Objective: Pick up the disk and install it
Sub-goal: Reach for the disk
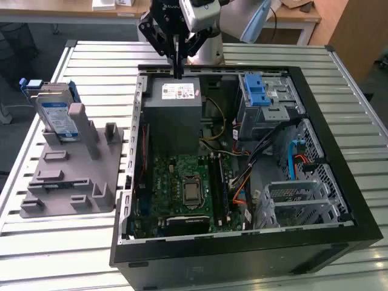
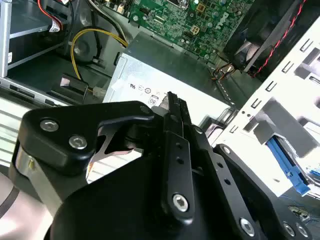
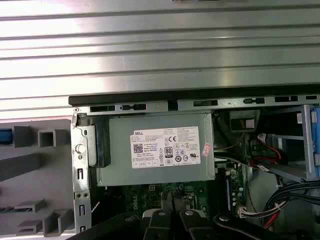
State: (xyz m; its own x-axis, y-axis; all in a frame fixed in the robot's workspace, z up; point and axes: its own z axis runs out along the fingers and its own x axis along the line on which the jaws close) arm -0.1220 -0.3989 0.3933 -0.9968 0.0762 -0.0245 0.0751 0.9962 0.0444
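Observation:
The disk [image 1: 56, 114] stands on edge in a grey holder [image 1: 70, 176] on the slatted table, at the exterior view's left. It is silver, with a white and blue label and blue side rails. My gripper [image 1: 178, 71] hangs well to its right, over the rear edge of the open computer case [image 1: 339, 182] and just above the grey power-supply box [image 1: 176, 103]. Its fingers are shut with nothing between them. In both wrist views the closed fingertips [image 2: 172, 100] [image 3: 172, 215] point at the power-supply box [image 3: 157, 150].
Inside the case lie a green motherboard [image 1: 185, 185], a grey drive cage with a blue latch [image 1: 262, 91] and loose cables [image 1: 242, 151]. The case walls rise around them. The slatted metal table [image 1: 60, 242] stretches around the case and the holder.

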